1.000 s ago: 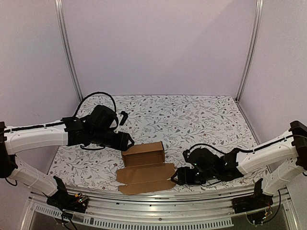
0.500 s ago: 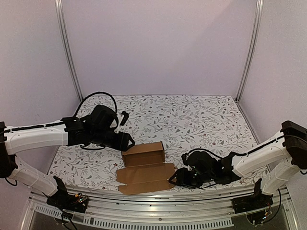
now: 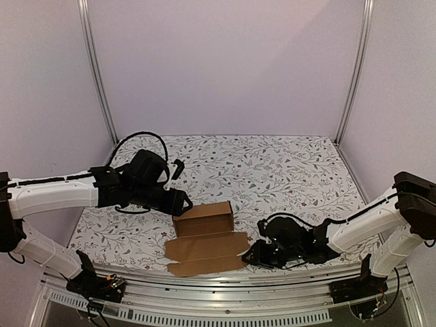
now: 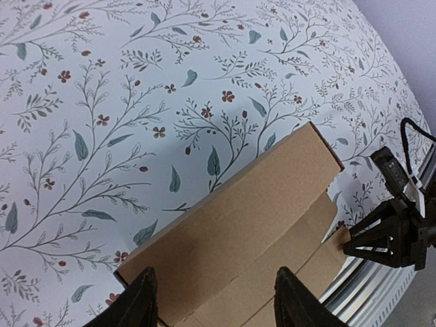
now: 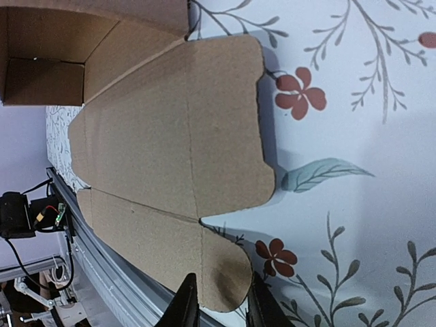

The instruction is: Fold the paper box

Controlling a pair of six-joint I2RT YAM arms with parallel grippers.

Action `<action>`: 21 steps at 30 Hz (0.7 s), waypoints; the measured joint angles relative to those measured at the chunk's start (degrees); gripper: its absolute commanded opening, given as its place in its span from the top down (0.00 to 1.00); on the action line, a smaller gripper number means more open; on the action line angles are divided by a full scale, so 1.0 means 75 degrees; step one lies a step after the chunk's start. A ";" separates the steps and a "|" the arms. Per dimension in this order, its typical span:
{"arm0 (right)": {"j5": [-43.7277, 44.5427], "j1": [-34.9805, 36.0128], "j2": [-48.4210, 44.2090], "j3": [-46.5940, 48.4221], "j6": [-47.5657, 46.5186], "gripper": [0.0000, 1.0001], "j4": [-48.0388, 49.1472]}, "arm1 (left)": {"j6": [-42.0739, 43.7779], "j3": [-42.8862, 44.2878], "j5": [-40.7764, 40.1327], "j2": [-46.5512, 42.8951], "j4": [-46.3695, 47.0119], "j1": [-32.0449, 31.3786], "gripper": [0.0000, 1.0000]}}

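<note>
One paper box (image 3: 203, 218) sits on the flowered bench (image 3: 286, 170), toward the near side and a little left of centre. Part of it stands up as a long, low carton. The rest lies flat in front as two panels, a broad one and a narrower strip whose near edge runs just beside the metal rail (image 3: 225, 276) along the bench front. Behind the carton the patterned surface stretches open to the rear wall and out to both sides, framed by two upright posts at the back corners.

Two arms reach in, one from each side. The left pincer (image 3: 182, 202) is at the carton's left end. From its wrist camera, its two fingers (image 4: 139, 306) stand wide apart with the brown carton (image 4: 259, 218) running away between them. I cannot tell whether either pad touches the card.

The right pincer (image 3: 251, 255) lies low at the right end of the flat panels, close to the front rail. Its own camera shows the flat card (image 5: 170, 136) with rounded corners, and the tip of the narrow strip's corner sits in the slim gap of that pincer (image 5: 219, 303). I cannot tell whether the fingers pinch the card or only flank it.
</note>
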 measured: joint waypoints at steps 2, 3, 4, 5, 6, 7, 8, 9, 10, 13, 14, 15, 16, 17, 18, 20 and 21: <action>0.0020 0.0000 0.0000 -0.0041 -0.0006 0.92 0.0015 | -0.0003 0.0000 0.0015 0.0000 0.0000 0.0000 0.43; 0.0029 0.0000 0.0000 -0.0052 -0.0003 0.97 0.0012 | -0.0003 0.0000 0.0017 0.0000 0.0000 0.0000 0.43; 0.0035 0.0000 0.0000 -0.0064 -0.0047 1.00 0.0020 | -0.0003 0.0000 0.0020 0.0000 0.0000 0.0000 0.43; 0.0047 0.0000 0.0000 -0.0076 -0.0035 1.00 0.0020 | -0.0003 0.0000 0.0023 0.0000 0.0000 0.0000 0.43; 0.0050 0.0000 0.0000 -0.0085 -0.0023 1.00 0.0038 | -0.0003 0.0000 0.0029 0.0000 0.0000 0.0000 0.43; 0.0047 0.0000 -0.0012 -0.0085 -0.0047 1.00 0.0096 | -0.0003 0.0000 0.0032 0.0000 0.0000 0.0000 0.43; 0.0055 0.0000 -0.0026 -0.0085 -0.0055 1.00 0.0149 | -0.0006 0.0000 0.0035 0.0000 0.0000 0.0000 0.43; 0.0178 0.0000 -0.0052 -0.0085 -0.0087 1.00 0.0175 | -0.0006 0.0000 0.0038 0.0000 0.0000 0.0000 0.43; 0.0198 0.0000 -0.0055 -0.0085 -0.0090 1.00 0.0175 | -0.0006 0.0000 0.0038 0.0000 -0.0003 0.0000 0.43; 0.0341 0.0000 -0.0236 -0.0114 -0.0210 1.00 0.0108 | -0.0006 0.0000 0.0038 -0.0009 -0.0023 0.0000 0.43; 0.0393 0.0000 -0.0364 -0.0131 -0.0251 1.00 0.0076 | -0.0006 0.0000 0.0038 -0.0017 -0.0038 0.0000 0.43; 0.0437 0.0000 -0.0490 -0.0134 -0.0297 1.00 0.0050 | -0.0003 0.0000 0.0035 -0.0029 -0.0052 0.0000 0.42; 0.0463 0.0000 -0.0580 -0.0134 -0.0335 1.00 0.0041 | -0.0003 0.0000 0.0035 -0.0052 -0.0067 0.0000 0.42; 0.0501 0.0000 -0.0714 -0.0134 -0.0402 1.00 0.0020 | -0.0003 0.0000 0.0035 -0.0087 -0.0093 0.0000 0.42; 0.0525 0.0000 -0.0822 -0.0131 -0.0463 1.00 -0.0017 | 0.0000 0.0006 0.0032 -0.0131 -0.0119 0.0000 0.42; 0.0574 0.0000 -0.1005 -0.0114 -0.0595 1.00 -0.0154 | 0.0000 0.0058 0.0023 -0.0207 -0.0216 0.0000 0.42; 0.0597 0.0000 -0.1099 -0.0079 -0.0691 1.00 -0.0294 | 0.0000 0.0090 0.0017 -0.0245 -0.0256 0.0000 0.42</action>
